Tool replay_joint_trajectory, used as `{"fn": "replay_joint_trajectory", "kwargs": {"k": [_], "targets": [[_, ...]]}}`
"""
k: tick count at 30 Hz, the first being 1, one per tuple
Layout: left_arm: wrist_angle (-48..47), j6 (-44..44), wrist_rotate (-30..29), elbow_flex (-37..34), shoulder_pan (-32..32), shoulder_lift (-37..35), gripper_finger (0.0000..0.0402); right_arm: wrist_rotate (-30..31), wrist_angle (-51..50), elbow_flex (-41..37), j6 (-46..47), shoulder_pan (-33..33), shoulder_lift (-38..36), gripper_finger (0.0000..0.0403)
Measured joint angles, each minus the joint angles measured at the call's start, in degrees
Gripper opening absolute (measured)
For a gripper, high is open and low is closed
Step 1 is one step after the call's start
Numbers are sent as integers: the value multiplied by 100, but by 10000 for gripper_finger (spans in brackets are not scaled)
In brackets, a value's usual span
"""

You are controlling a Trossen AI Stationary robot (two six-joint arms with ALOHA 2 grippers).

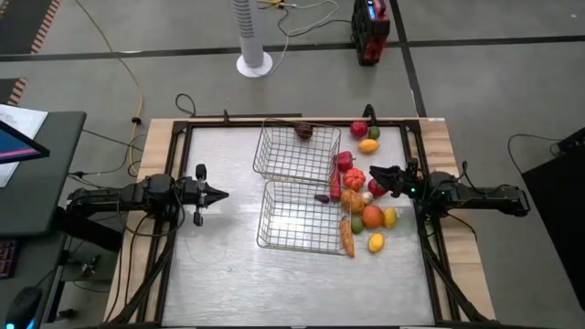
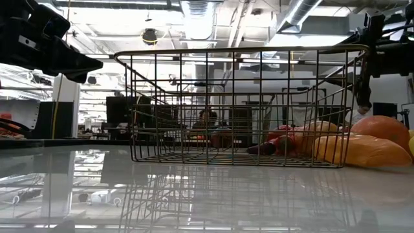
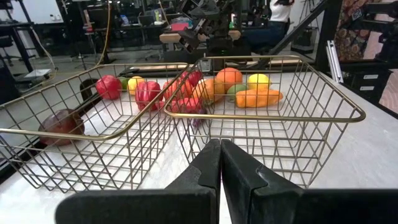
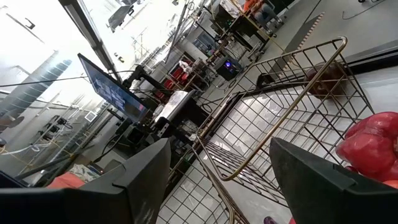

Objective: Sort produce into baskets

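Observation:
Two wire-mesh baskets sit mid-table, the far basket (image 1: 297, 151) and the near basket (image 1: 302, 217), side by side. A dark reddish-brown piece (image 1: 304, 131) lies in the far basket. The rest of the produce (image 1: 364, 192) lies on the table along the baskets' right sides: red, orange, yellow, green and white pieces, a carrot (image 1: 347, 236) and a small purple one (image 1: 322, 197). My left gripper (image 1: 222, 193) hangs shut above the table, left of the baskets and pointing at them (image 3: 221, 149). My right gripper (image 1: 377, 174) stands open above the produce, with nothing between its fingers (image 4: 217, 155).
Bare table lies left of the baskets and along the near edge (image 1: 274, 283). A dark frame (image 1: 302, 120) borders the table top. In the low view the near basket (image 2: 246, 110) stands ahead, with orange produce (image 2: 362, 149) at its right.

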Motion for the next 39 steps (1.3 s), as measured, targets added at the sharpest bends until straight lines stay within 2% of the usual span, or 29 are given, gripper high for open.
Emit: {"fn": "replay_joint_trajectory", "kwargs": {"k": [9, 16, 23, 27, 32, 35, 39], "targets": [[2, 0, 1, 0, -1, 0, 0, 0, 2, 0, 0, 2, 0, 301], [4, 1076, -40, 0, 2, 2, 0, 0, 1, 0, 0, 1, -2, 301], [118, 1006, 4, -16, 0, 0, 0, 0, 0, 0, -2, 1, -2, 301], [718, 713, 3, -24, 2, 1, 0, 0, 2, 0, -1, 0, -2, 301], [1855, -491, 2, -22, 0, 1, 0, 0, 2, 0, 0, 0, -2, 301], [2495, -796, -109, -13, 2, 0, 0, 0, 13, 0, 21, -5, -1, 301], [2911, -1272, -138, -11, -1, 0, 0, 10, 78, 0, 579, -11, 0, 301]]}}
